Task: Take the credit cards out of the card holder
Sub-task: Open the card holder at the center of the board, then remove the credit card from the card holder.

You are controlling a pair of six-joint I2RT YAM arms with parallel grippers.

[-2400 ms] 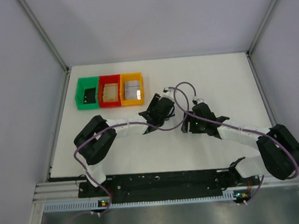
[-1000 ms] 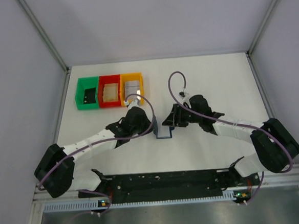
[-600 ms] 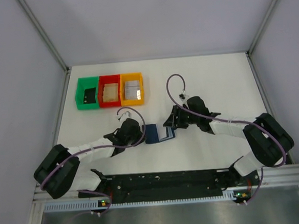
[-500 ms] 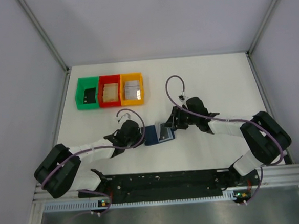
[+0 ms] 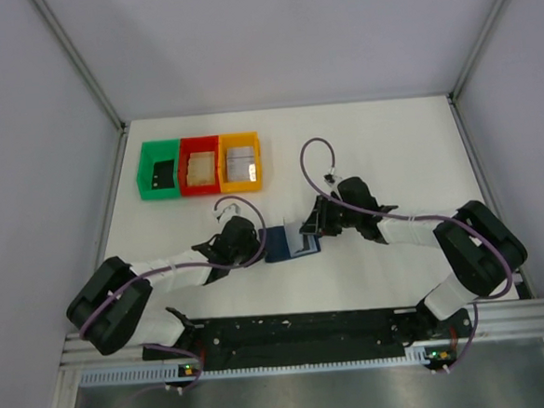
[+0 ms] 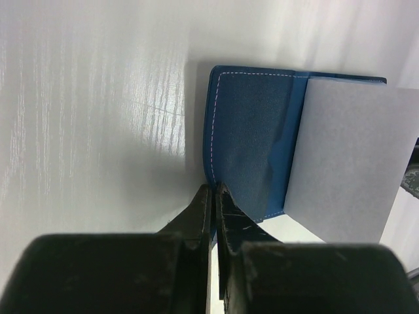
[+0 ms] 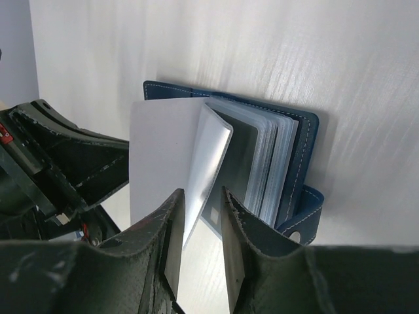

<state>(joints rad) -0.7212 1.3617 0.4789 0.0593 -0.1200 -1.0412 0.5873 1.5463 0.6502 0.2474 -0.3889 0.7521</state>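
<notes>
At centre frame, the left gripper point(image 6: 212, 196) is seen closed tight on the left edge of the card holder point(image 5: 284, 245), apparently so that the opened cover is kept pinned to the table point(image 5: 389, 140). Just right of it, one of the holder's plastic sleeve pages is straddled by the narrowed right gripper point(image 7: 201, 243); whether it is clamped cannot be told.

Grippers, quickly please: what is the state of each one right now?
Left gripper: closed, fingers pinching the cover edge of the small dark blue folding card holder.
Right gripper: nearly closed and still closing, fingers either side of the thin pale grey sleeve page.
</notes>
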